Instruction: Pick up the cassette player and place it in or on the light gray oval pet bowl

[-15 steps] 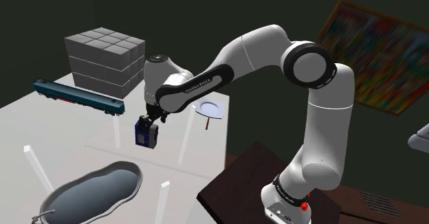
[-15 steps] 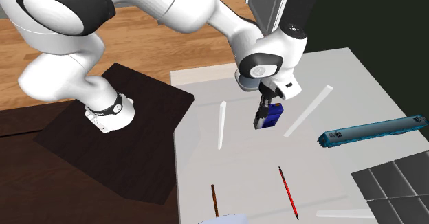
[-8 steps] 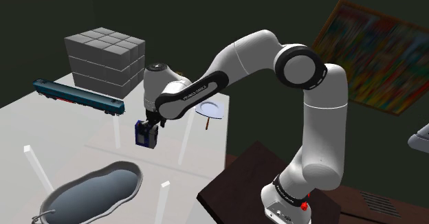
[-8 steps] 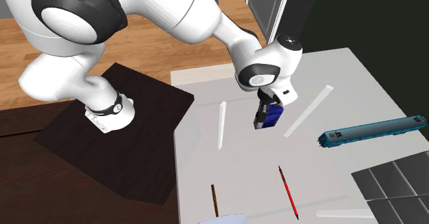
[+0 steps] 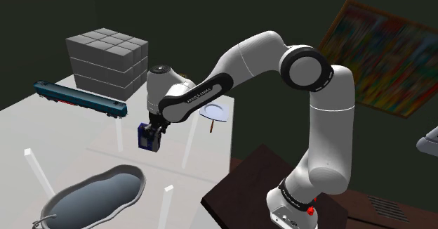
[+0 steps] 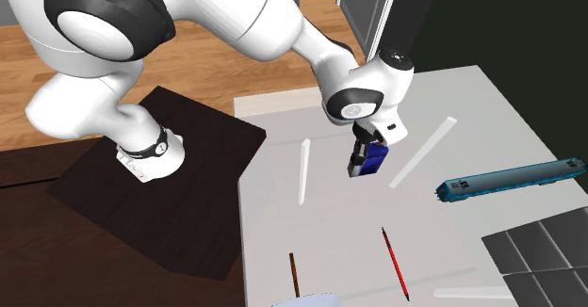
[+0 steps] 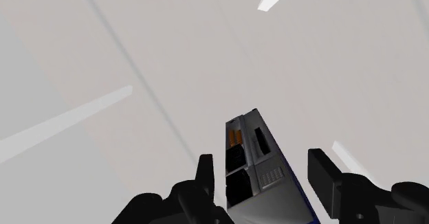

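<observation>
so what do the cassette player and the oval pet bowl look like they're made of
The cassette player: likely hard plastic, matte grey face with moulded buttons, blue side, orange details. The pet bowl: smooth, grey rim with a darker, faintly glossy inside; could be glazed ceramic or metal, the render leaves it open.

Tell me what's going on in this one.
The white Franka arm has the blue cassette player between the open fingers of its black gripper, still standing on the white table. The grey oval pet bowl sits toward the shoulder view's lower left, and the player is not yet in it. A blue model train and a grey cube lie further back.
</observation>
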Motion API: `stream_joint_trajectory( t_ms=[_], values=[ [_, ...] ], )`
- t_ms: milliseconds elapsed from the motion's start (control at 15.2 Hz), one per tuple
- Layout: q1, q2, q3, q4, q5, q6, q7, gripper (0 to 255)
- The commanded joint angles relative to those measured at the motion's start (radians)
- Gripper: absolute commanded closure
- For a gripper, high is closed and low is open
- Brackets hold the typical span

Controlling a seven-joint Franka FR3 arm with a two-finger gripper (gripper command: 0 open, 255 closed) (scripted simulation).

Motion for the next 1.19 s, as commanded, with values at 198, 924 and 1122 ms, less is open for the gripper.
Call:
stream_joint_trajectory(
  t_ms=[198, 924, 1122],
  values=[
    [0.0, 0.0, 0.0, 0.0, 0.0, 0.0, 0.0, 255],
    [-0.012, -0.056, 0.017, 0.004, 0.026, -0.057, -0.019, 255],
    [-0.017, -0.082, 0.025, 0.008, 0.039, -0.086, -0.029, 255]
  ],
)
